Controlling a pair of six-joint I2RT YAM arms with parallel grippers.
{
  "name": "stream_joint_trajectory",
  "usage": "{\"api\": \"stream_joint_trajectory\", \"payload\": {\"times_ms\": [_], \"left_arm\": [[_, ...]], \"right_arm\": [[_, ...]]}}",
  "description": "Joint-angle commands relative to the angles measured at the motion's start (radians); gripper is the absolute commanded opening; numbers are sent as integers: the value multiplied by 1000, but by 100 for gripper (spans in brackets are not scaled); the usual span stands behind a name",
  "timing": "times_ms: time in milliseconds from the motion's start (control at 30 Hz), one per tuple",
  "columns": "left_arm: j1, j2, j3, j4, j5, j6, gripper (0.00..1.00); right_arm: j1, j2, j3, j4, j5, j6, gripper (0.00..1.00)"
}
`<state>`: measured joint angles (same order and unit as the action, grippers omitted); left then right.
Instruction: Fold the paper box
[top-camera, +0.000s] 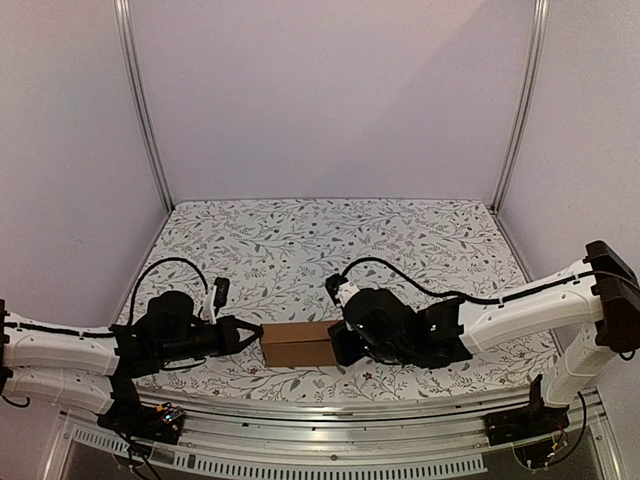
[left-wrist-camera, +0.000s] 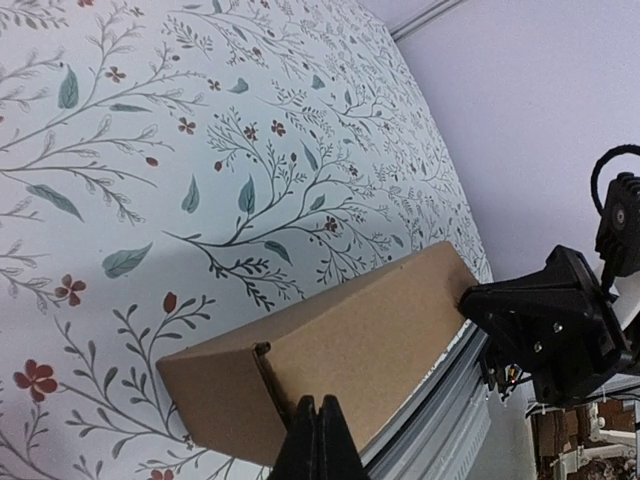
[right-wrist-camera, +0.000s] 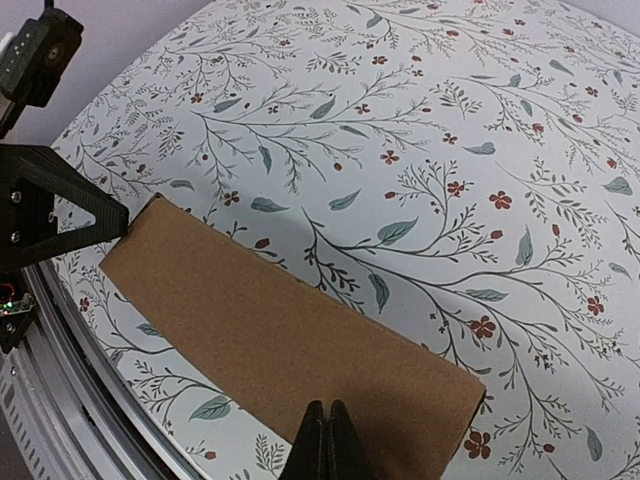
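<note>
The paper box (top-camera: 298, 345) is a small closed brown cardboard box lying near the table's front edge, between the two arms. My left gripper (top-camera: 254, 332) is shut, its tips pressed against the box's left end. In the left wrist view the box (left-wrist-camera: 340, 350) runs away from the shut tips (left-wrist-camera: 318, 425), which touch its near corner seam. My right gripper (top-camera: 338, 347) is shut too, against the box's right end. Seen from the right wrist, the box (right-wrist-camera: 270, 320) lies beyond the closed fingertips (right-wrist-camera: 327, 425), which press against its right end.
The floral tablecloth (top-camera: 320, 250) covers the table. A metal rail (top-camera: 330, 405) runs along the front edge just in front of the box. White walls and aluminium posts (top-camera: 145, 110) enclose the back and sides.
</note>
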<state>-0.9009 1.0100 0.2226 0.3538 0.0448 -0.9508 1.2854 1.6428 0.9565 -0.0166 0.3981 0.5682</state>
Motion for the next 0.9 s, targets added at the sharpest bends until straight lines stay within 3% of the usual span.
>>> {"api": "stream_joint_trajectory", "payload": {"times_ms": [0,300,567,867], "left_arm": [[10,-10,-2,-181,-42,26,0],[10,36,12,-150,-35,25,0],[9,60,52,-173,-33,47,0],[10,-1,148,-341,-75,96,0]], "right_arm": [[-64,-95,13,-68,-152,-67,0],[-136,-166,0,-53,-422,-105,0],[-216,-209,-105,7,-515,-49,0],[-287,-207,-177,148,-658,-2,0]]}}
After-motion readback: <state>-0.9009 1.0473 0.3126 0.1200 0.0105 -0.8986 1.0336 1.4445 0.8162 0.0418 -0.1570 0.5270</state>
